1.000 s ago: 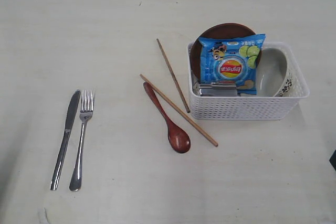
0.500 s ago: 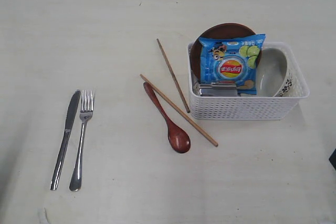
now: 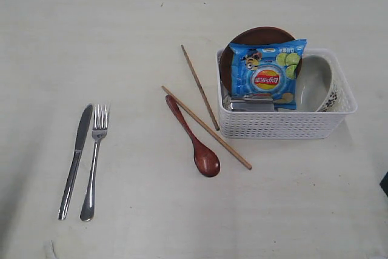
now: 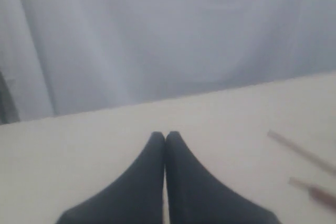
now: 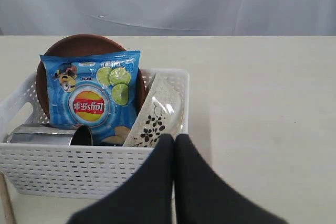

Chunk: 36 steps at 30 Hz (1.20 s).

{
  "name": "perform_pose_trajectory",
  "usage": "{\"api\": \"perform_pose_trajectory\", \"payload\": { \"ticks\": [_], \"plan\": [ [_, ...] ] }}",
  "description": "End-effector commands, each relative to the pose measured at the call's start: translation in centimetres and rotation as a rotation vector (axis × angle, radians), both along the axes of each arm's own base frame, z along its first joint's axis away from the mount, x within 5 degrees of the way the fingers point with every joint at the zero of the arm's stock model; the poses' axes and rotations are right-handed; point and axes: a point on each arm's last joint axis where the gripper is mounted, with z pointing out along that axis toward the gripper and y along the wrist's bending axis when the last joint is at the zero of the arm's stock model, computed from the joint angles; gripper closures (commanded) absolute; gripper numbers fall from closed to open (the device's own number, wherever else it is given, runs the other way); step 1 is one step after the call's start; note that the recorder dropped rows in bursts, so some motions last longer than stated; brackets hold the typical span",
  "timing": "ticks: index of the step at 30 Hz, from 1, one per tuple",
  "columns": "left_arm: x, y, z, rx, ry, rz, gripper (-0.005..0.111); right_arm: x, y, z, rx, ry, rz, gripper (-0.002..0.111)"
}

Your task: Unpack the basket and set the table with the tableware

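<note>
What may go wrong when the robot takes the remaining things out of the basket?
The snack bag leans on the plate, behind the cup, so lifting the plate may drag it out. The bowl stands on edge against the basket wall; it may slip or pull the basket into the chopsticks nearby.

Upper left of the table [image 3: 91, 40] is bare, and so is the strip along the bottom right. The basket [image 3: 285, 124] at centre right is crammed: snack bag [image 3: 267, 76] up against the plate [image 3: 242, 39], cup [image 3: 250, 104] at its foot, bowl [image 3: 315, 83] on edge. Two chopsticks [image 3: 200, 87] and a spoon [image 3: 193, 137] crowd its left wall. Knife [image 3: 76, 161] and fork [image 3: 94, 162] sit lower left.
</note>
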Motion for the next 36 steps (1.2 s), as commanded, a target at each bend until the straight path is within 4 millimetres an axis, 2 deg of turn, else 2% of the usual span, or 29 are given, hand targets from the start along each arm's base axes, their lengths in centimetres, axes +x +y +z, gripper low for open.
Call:
{"api": "perform_pose_trajectory", "payload": {
  "ticks": [1,2,4,6,8,10,13,15,18,21,23,26,29,32,36],
  "plan": [
    [-0.5,-0.2,3.2,-0.393,-0.271,-0.076,0.107,0.0,0.0,0.1,0.008,-0.020,-0.005,0.109],
    [-0.9,-0.1,4.1,-0.519,-0.354,-0.120,0.107,0.0,0.0,0.1,0.008,-0.020,-0.005,0.109],
    [-1.3,-0.1,5.0,-0.701,-0.410,-0.193,0.107,0.0,0.0,0.1,0.008,-0.020,-0.005,0.109],
    [-1.5,-0.1,5.2,-0.895,-0.392,-0.259,0.107,0.0,0.0,0.1,0.008,-0.020,-0.005,0.109],
    [-1.2,-0.1,4.9,-1.036,-0.289,-0.265,0.107,0.0,0.0,0.1,0.008,-0.020,-0.005,0.109],
    [-1.0,-0.2,5.4,-1.024,-0.197,-0.225,0.107,0.0,0.0,0.1,0.008,-0.020,-0.005,0.109],
    [-0.2,-0.1,7.4,-0.846,-0.031,-0.073,0.107,0.0,0.0,0.1,0.008,-0.020,-0.005,0.109],
    [0.7,0.0,9.2,-0.762,0.060,-0.001,0.107,0.0,0.0,0.1,0.008,-0.020,-0.005,0.109],
    [2.9,-0.9,11.8,-0.595,0.188,0.006,0.107,0.0,0.0,0.1,0.008,-0.020,-0.005,0.109],
    [5.6,-3.5,14.1,-0.444,0.308,-0.128,0.107,0.0,0.0,0.1,0.008,-0.020,-0.005,0.109],
    [7.6,-5.9,15.2,-0.353,0.351,-0.253,0.106,0.0,0.0,0.1,0.008,-0.020,-0.005,0.109],
    [10.2,-9.9,16.0,-0.193,0.380,-0.409,0.093,0.0,0.0,0.1,0.008,-0.020,-0.005,0.109],
    [12.4,-14.1,15.2,-0.045,0.426,-0.527,0.072,0.0,0.0,0.1,0.008,-0.020,-0.005,0.109],
    [14.2,-18.7,13.2,0.094,0.530,-0.626,0.053,0.0,0.0,0.1,0.008,-0.020,-0.005,0.109],
    [17.5,-23.8,10.7,0.160,0.820,-0.703,0.054,0.0,0.0,0.1,0.008,-0.020,-0.005,0.109]
  ]
}}
